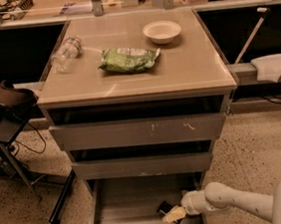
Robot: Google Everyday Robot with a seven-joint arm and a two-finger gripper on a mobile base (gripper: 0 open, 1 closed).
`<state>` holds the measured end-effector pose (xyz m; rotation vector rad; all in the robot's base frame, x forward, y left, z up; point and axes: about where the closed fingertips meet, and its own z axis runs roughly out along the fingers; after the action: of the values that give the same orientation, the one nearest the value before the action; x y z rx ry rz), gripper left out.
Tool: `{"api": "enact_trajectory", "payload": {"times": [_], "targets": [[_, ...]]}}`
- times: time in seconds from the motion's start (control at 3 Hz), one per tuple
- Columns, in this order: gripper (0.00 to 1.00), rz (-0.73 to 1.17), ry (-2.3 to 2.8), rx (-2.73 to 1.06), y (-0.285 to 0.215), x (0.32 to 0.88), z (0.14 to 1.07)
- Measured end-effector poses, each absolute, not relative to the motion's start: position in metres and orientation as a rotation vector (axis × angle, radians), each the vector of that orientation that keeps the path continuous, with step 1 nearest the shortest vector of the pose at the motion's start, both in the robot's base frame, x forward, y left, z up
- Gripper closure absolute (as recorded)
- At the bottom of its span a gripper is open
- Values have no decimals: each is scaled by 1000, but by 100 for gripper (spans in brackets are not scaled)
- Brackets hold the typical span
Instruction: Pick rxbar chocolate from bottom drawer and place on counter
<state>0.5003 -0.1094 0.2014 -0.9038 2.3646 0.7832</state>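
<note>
Lying in the pulled-out bottom drawer point(125, 205), near its front right corner, the rxbar chocolate point(165, 208) shows as a small black bar on the grey floor. The gripper point(174, 214) sits at the bar's near end; whether it grips the bar cannot be told. On the counter point(185, 64) rest a green snack bag point(127, 59), a white bowl point(162, 31) and a toppled clear bottle point(66, 54). Speckled flooring point(265, 151) surrounds the cabinet, and a cluttered shelf point(44, 9) runs behind.
</note>
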Motion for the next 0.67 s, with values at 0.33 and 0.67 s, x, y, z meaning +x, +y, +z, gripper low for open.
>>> {"api": "enact_trajectory", "payload": {"times": [0.33,0.67], "targets": [[0,752,2375,-892,-106,494,195],[0,708,2441,-798,-98,495,156]]}}
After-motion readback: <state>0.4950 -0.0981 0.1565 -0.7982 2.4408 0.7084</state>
